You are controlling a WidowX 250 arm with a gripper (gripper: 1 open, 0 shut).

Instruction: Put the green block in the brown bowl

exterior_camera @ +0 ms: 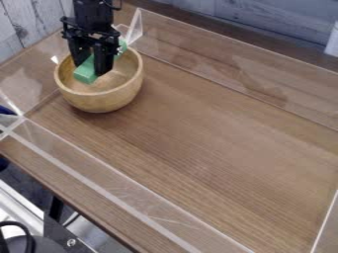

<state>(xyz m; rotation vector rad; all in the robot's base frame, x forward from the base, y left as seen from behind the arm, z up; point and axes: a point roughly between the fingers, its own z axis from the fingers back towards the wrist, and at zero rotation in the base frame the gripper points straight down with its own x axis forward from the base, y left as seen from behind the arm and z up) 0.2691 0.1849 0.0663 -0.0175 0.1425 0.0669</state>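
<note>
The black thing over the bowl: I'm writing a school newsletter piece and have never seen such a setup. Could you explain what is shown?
The black thing is the end of a robot arm, reaching in from the top left. Its fingers point down into a round, light-brown wooden bowl standing on a wooden table. Between the fingers is a small green block, held inside the bowl. The only view comes from one camera looking down on the table from above. At the lower left, beyond the table's edge, are dark cables.
</note>
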